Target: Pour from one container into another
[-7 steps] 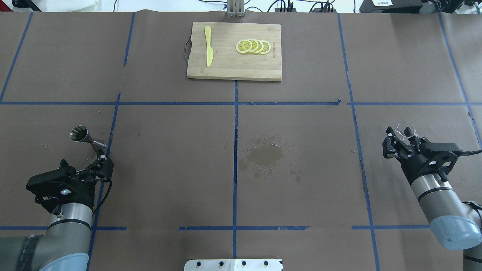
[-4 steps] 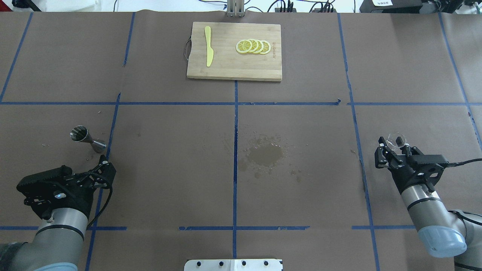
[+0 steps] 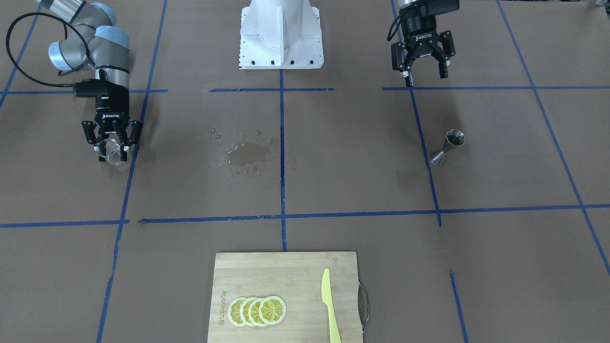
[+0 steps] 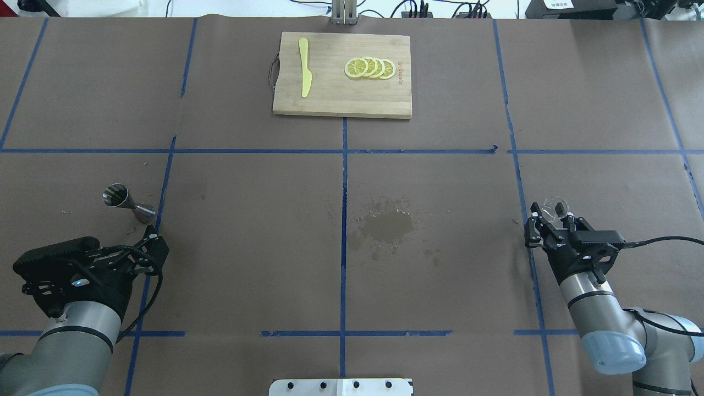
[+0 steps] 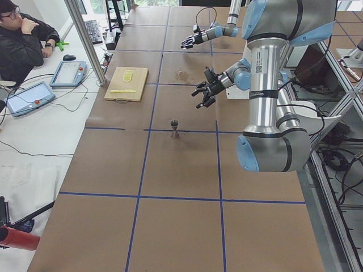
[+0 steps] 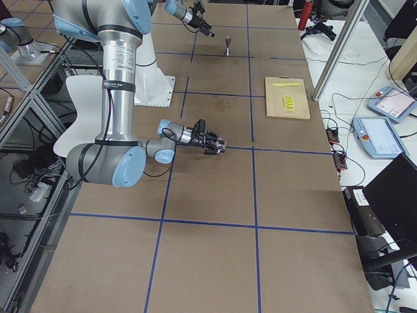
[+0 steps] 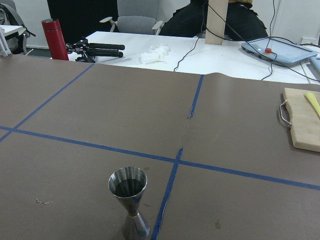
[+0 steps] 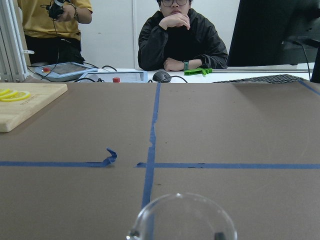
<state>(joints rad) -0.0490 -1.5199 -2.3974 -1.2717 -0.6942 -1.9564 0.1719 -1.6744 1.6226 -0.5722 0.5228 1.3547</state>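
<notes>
The right gripper is clamped on the small clear thick-walled glass cup, one finger on each side of it. It holds the cup at the right side of the brown paper-covered table, over a blue tape line. In the front-facing view the cup looks upright, mouth up. From the right wrist camera only its rim shows at the bottom edge, and I cannot tell whether anything is inside.

The small shiny steel hourglass-shaped jigger stands upright on the table at the left side, just beside a blue tape line, with its wider cone on top. The left gripper hangs with its fingers spread apart and nothing between them. It is near the jigger on the robot's side and does not touch it.

A dark wet patch with scattered droplets lies near the table's middle, between the two arms. On the far side lies a rectangular bamboo cutting board. It carries a row of overlapping lemon slices and a pale yellow plastic knife.
</notes>
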